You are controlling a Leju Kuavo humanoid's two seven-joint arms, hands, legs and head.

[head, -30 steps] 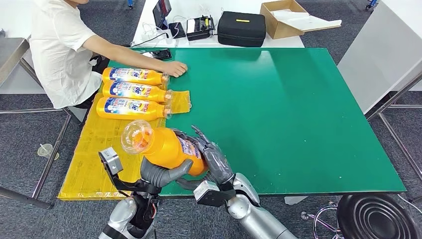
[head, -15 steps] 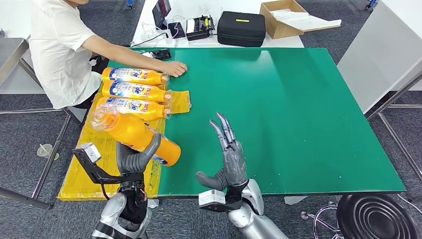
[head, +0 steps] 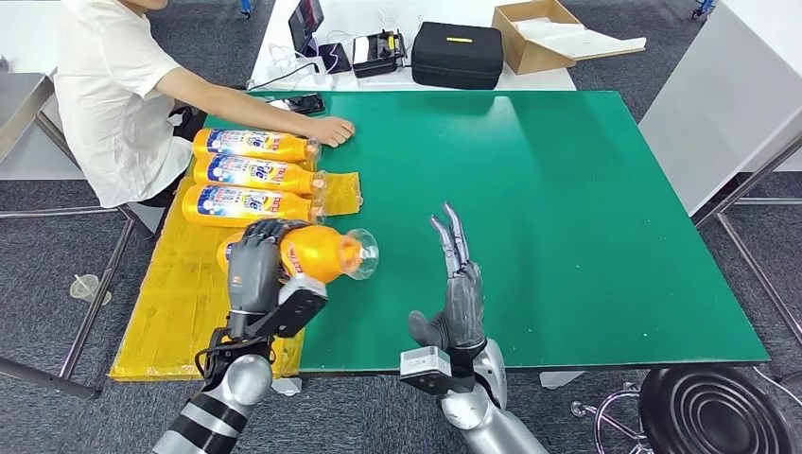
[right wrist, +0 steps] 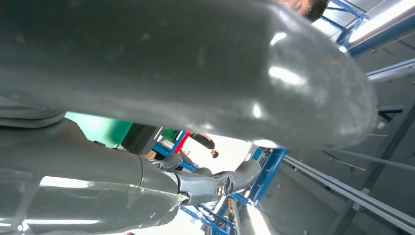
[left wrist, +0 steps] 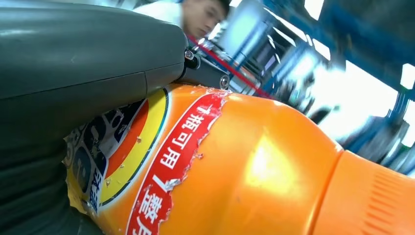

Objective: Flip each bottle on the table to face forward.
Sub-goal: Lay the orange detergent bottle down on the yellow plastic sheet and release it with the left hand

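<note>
Since half a second ago, the orange bottle (head: 317,253) has been swung round in the left hand (head: 253,274), so that its clear cap end is now pointed toward the middle of the green table (head: 567,236) instead of away from it. The bottle is gripped by the left hand, whose dark fingers are wrapped over its body near the base; in the left wrist view the red and yellow label is seen close against the grey thumb. It is held lying on its side over the near left edge of the table, partly above the yellow mat (head: 180,303). The right hand (head: 461,293) has been raised a little farther over the table; it is held apart from the bottle with fingers straight and spread, holding nothing.

Three more orange bottles (head: 253,173) are laid side by side on the mat at the table's far left, label up. A person's hand (head: 329,130) is rested on the table just beyond them. A black case (head: 460,55) and a cardboard box (head: 539,33) are set behind the table's far edge.
</note>
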